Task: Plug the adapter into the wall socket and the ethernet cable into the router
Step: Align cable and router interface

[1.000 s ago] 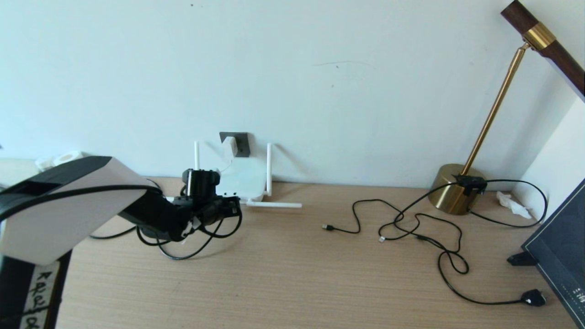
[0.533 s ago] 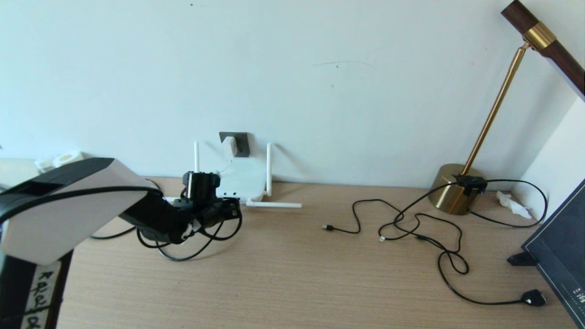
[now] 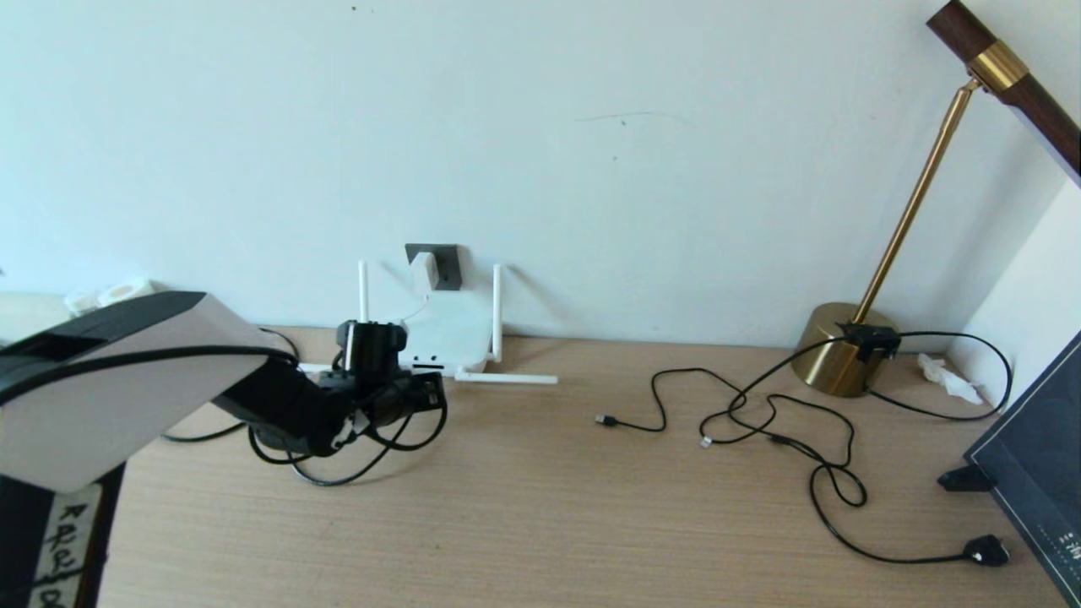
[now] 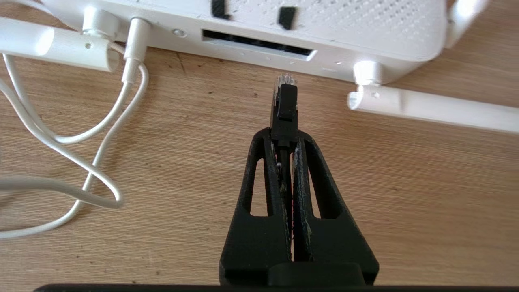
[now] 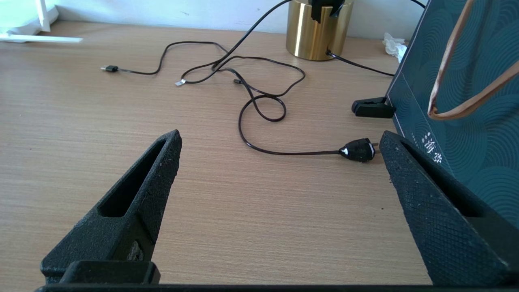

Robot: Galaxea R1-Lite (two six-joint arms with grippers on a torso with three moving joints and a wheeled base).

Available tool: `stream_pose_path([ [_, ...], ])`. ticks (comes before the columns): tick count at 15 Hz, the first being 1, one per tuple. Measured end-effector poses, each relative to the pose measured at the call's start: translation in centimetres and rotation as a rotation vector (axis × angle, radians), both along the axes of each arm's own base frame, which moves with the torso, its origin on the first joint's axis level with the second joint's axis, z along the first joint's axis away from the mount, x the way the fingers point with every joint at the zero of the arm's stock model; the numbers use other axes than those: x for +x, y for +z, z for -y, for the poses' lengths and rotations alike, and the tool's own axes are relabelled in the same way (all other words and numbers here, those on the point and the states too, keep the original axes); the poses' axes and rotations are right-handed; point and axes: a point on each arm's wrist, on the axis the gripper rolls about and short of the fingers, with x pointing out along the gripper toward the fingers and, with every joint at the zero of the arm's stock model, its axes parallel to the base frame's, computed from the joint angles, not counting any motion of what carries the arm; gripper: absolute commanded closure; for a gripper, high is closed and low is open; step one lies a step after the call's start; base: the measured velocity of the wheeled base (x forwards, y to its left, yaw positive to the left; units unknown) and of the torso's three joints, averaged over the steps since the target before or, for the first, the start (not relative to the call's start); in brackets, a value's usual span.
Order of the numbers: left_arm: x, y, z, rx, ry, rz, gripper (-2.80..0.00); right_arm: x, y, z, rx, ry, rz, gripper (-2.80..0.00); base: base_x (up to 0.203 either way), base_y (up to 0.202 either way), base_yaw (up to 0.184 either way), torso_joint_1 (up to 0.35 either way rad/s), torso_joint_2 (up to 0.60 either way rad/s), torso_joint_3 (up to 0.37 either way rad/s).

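The white router (image 3: 448, 333) lies at the wall under the dark grey wall socket (image 3: 448, 263), and the white adapter (image 3: 424, 272) sits in that socket. My left gripper (image 3: 426, 390) is just in front of the router, shut on the ethernet cable (image 3: 372, 447) right behind its plug. In the left wrist view the plug (image 4: 284, 103) sticks out past the left gripper (image 4: 284, 138). Its clear tip is a short gap from the router's (image 4: 365, 24) dark port slot (image 4: 259, 42). My right gripper (image 5: 280, 138) hangs open and empty over the table's right side.
A white cord (image 4: 81, 138) runs into the router beside a flat-lying antenna (image 3: 507, 379). Thin black cords (image 3: 760, 414) sprawl across the right, ending in a black plug (image 3: 986, 551). A brass lamp (image 3: 844, 346) and a dark bag (image 3: 1039, 456) stand at the right.
My left arm has sunk slightly toward the table with the ethernet plug still gripped. Nothing else has moved.
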Motion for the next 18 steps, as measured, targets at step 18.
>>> stream_pose_path([
  [18, -0.7, 0.25, 0.18, 0.017, -0.008, 0.083, 0.0, 0.0, 0.0, 0.0, 0.0, 0.0, 0.0, -2.8, 0.0, 0.0, 0.0, 0.0, 0.0, 0.0],
])
